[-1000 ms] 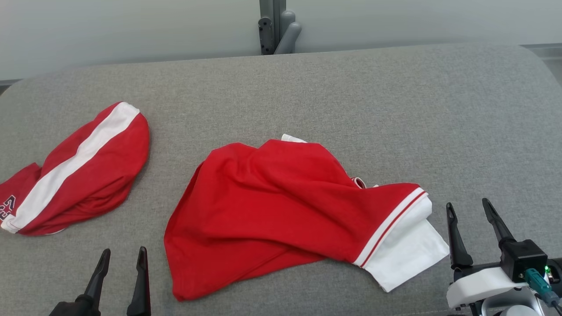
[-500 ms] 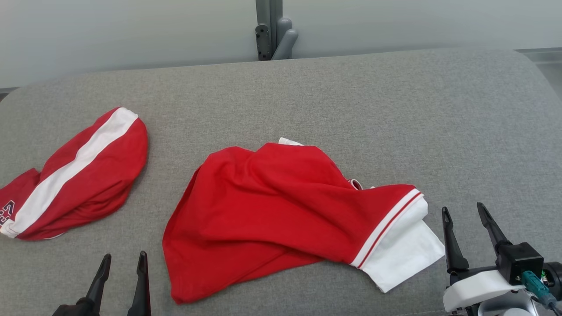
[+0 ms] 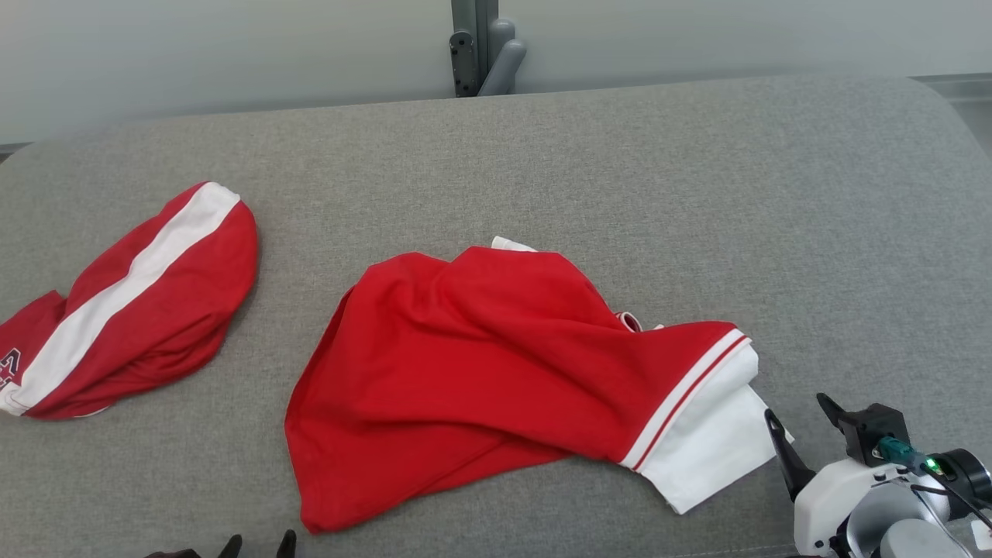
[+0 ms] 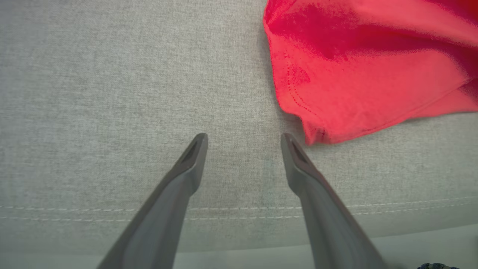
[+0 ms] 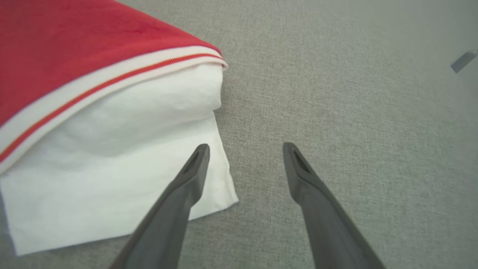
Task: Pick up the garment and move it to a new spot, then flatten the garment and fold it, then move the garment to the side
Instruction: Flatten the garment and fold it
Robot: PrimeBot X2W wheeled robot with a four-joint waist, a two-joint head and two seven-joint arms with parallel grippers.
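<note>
Your garment (image 3: pixel 480 372), a red shirt with a white sleeve (image 3: pixel 709 449), lies crumpled in the middle of the grey padded surface (image 3: pixel 697 194). A second red piece (image 3: pixel 132 302) with a white stripe sits well apart at its 9 o'clock.

Your right gripper (image 3: pixel 795 407) is at the shirt's 4 o'clock, fingers spread wide and holding nothing. In the right wrist view one finger (image 5: pixel 186 179) crosses the sleeve's loose corner and the other is over bare grey cloth. You cannot tell whether it touches the sleeve.

Your left gripper (image 3: pixel 260 540) pokes its tips in at the head view's 6 o'clock edge, near the shirt's 7 o'clock corner. Its fingers also stand wide apart and empty, over bare surface just beside the red hem.
</note>
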